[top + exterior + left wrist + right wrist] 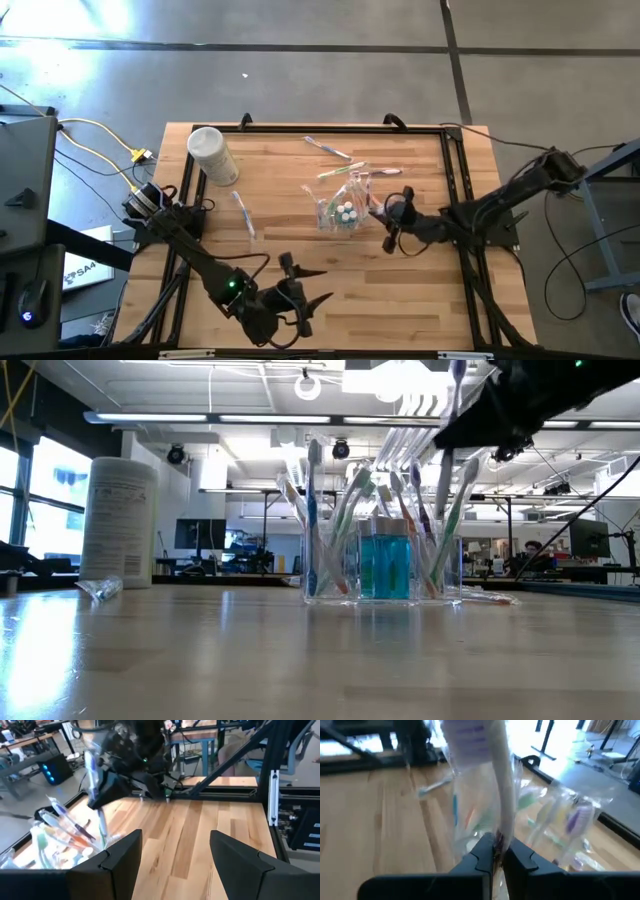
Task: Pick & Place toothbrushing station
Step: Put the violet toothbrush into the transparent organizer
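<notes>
Two arms shared the wooden table (327,283), with bare boards near the front edge. Mid-table stood the toothbrushing station (342,212), already holding several brushes; I judged filling well along. The right gripper (388,214), just beside it, was clamped on a wrapped toothbrush (492,780). The left gripper (300,297) waited, fingers spread, empty. Loose toothbrushes (327,148) remained near the far edge.

Right arm reaches in from the table's right edge, forearm raised and extended toward mid-table. Right gripper (393,222) has its fingers (485,851) pinched together on a wrapped toothbrush (492,780), apparently held upright, though the wrist view is blurred. Left arm lies folded along the near-left edge; left gripper (305,300) points right, jaws apart, holding nothing.
</notes>
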You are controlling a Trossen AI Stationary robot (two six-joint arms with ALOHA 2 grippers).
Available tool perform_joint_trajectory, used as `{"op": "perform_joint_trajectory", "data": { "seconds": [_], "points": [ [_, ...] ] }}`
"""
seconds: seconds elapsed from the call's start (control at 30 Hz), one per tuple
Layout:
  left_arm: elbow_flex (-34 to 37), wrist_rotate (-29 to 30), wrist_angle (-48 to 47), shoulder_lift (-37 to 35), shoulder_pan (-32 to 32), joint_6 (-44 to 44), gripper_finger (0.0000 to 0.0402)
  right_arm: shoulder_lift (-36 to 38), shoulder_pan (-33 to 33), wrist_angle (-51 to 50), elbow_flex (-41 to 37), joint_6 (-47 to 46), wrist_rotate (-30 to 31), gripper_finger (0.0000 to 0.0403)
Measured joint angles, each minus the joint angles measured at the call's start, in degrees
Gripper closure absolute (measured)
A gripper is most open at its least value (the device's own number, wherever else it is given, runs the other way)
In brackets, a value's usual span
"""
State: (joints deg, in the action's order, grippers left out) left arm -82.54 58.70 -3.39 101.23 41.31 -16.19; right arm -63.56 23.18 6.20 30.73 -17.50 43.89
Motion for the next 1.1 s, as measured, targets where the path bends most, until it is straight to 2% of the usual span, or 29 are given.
{"op": "perform_joint_trajectory", "data": {
  "seconds": [0.1, 0.37, 0.73, 0.9, 1.1],
  "points": [
    [0.00, -0.02, -1.27, 0.00, -0.01, -1.80, 0.0174, -0.56, -2.88, 6.68, -3.08, 2.39, -0.88, 0.0390],
    [0.00, -0.04, -1.72, 0.03, -0.01, -2.15, 0.0174, -2.35, -7.77, 8.78, -6.34, -1.81, -4.42, 0.0390],
    [0.00, 0.04, -1.94, 0.07, -0.06, -2.33, 0.0174, -14.59, -11.19, 19.91, -6.33, -3.69, -9.87, 0.0390],
    [0.00, 0.02, -2.92, 0.07, -0.06, -2.39, 0.0174, -18.29, -12.39, 21.19, -6.38, -7.44, -10.28, 0.0390],
    [0.00, 0.04, -3.22, 0.09, -0.03, -2.40, 0.0174, -19.18, -13.21, 21.30, -6.26, -11.07, -10.92, 0.0378]
  ]
}}
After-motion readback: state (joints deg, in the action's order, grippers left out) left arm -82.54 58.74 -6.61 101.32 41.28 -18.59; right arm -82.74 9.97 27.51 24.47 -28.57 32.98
